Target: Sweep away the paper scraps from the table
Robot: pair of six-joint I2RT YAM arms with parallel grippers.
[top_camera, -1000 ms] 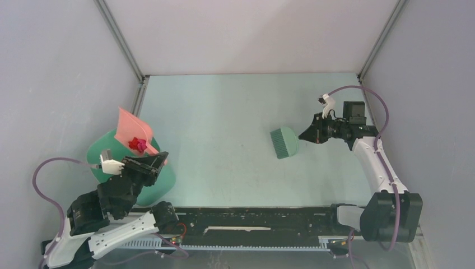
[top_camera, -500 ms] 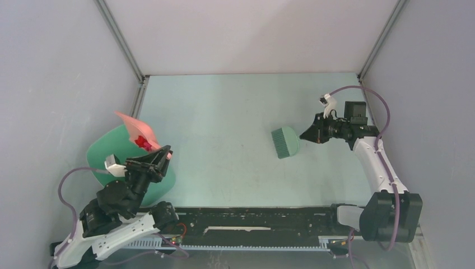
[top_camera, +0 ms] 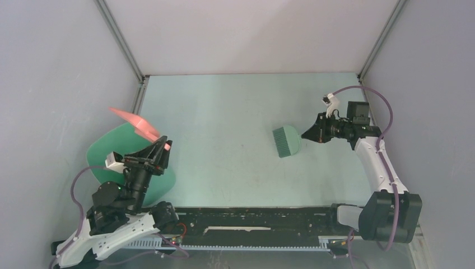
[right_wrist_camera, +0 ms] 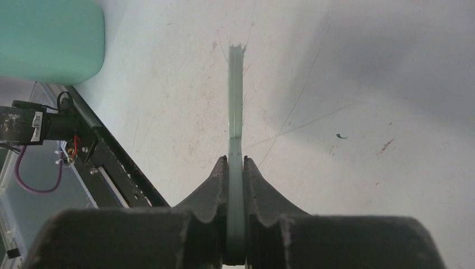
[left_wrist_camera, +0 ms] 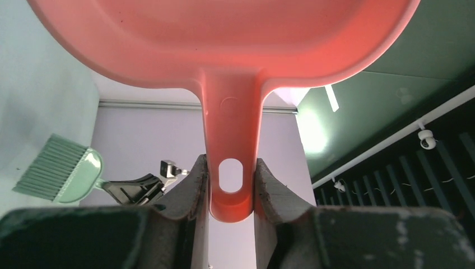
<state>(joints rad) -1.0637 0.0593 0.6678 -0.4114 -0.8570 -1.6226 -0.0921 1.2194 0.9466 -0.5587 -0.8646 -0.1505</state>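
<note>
**Pan's tipped over the bin, no scraps in sight**

The left fingers are clamped tight on the pink dustpan by its handle, with the pan tilted above the green bin. The right fingers are pinched shut on the green brush, held mid-tabletop.

I can't spot the paper scraps in any view, so my guess is they're in the bin. They'd be featherlight and flyaway, so don't pinch them; push them with the bristles.

Only the overhead view shows the pan over the bin. Only the right wrist view shows tiny flecks, and I can't tell if they're paper or stains.
</note>
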